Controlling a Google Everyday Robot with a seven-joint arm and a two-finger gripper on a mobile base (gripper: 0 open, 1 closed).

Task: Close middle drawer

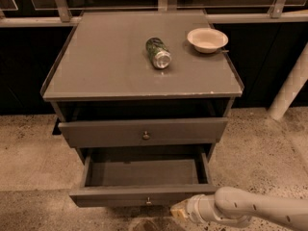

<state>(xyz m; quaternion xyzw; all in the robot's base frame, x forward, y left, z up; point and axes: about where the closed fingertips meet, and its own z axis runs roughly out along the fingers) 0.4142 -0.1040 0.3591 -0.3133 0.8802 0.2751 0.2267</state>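
Observation:
The middle drawer [144, 196] is pulled far out of the grey cabinet. Its inside is bare, and a small round knob [148, 201] sits at the centre of its front. Above it, a taller, wider drawer front [106, 133] with a larger knob stands slightly out. My gripper [177, 211] is at the bottom edge of the view, at the end of a white arm [250, 210] coming in from the lower right. It is just below and in front of the right part of the middle drawer's front. Whether it touches the front is hidden.
On the cabinet top [106, 66] lie a green can [158, 53] on its side and a white bowl [207, 39]. A white post [291, 85] stands at the right. The floor [33, 158] is speckled stone, and a railing runs behind the cabinet.

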